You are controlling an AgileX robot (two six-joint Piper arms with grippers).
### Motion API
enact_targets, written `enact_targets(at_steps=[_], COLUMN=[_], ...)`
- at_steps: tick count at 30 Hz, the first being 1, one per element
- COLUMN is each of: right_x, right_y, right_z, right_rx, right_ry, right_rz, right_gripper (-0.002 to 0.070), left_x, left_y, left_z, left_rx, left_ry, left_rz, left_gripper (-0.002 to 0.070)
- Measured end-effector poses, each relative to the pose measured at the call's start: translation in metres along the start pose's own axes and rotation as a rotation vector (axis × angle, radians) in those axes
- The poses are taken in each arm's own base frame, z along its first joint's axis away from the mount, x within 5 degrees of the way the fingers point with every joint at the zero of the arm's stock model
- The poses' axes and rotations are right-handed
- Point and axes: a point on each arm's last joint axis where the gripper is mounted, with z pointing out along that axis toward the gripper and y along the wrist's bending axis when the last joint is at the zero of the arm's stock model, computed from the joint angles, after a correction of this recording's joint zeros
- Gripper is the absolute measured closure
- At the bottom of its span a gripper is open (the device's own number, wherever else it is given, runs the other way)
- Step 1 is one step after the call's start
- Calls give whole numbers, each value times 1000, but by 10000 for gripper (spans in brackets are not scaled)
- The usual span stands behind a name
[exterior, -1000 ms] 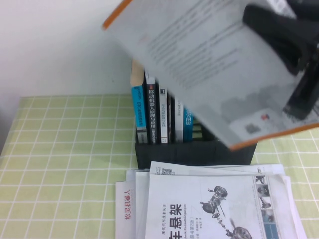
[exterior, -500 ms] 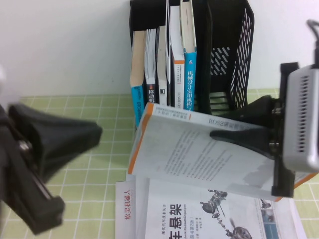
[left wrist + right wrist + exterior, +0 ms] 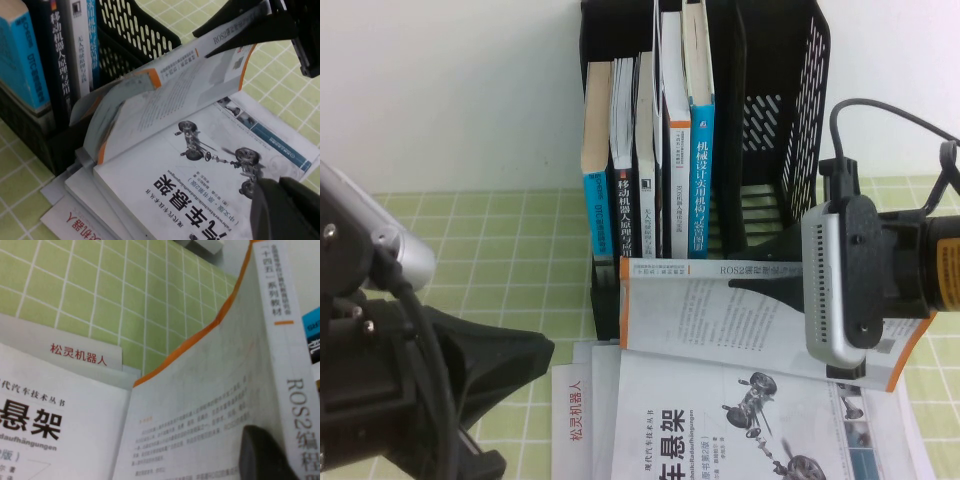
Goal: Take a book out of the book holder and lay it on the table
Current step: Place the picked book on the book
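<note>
Partly hidden: right hand clenched on ROS2 book; left hand cut off, empty, whether open or closed unreadable.

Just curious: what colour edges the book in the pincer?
Orange, on the ROS2 book in the right pincer; clearest in the right wrist view.

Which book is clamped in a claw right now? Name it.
The orange-trimmed ROS2 book, clamped by the right claw above the stack of books lying on the table. The others stand upright in the book holder. The left claw hovers apart, holding nothing.
</note>
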Motion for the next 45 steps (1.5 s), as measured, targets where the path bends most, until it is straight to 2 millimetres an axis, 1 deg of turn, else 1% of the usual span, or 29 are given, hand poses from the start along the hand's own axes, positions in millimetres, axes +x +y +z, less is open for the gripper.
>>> enact_targets(at_steps=[8, 15, 20, 28, 31, 35, 43, 45], right_x=[1, 6, 4, 6, 9, 7, 8, 8], right_y=[-1, -7, -12, -13, -10, -5, 9, 12], right_z=[1, 1, 0, 3, 8, 9, 10, 11], right_rx=[6, 75, 115, 119, 93, 38, -55, -70], right_ry=[3, 58, 54, 61, 52, 16, -22, -28], right_rz=[-98, -170, -190, -190, -188, -202, -105, -57], right_gripper=[559, 559, 559, 559, 559, 559, 559, 559], left_x=[-4, -6, -6, -7, -7, -7, -7, -7], left_y=[1, 2, 2, 0, 0, 0, -2, -2], left_z=[0, 0, 0, 0, 0, 0, 0, 0], left_rx=[-14, -19, -20, -3, 2, 6, 21, 23], left_ry=[-46, -65, -67, -74, -76, -80, -81, -79], left_rz=[-2, -4, -4, -26, -33, -40, -58, -59], left_gripper=[678, 678, 678, 678, 678, 678, 678, 678])
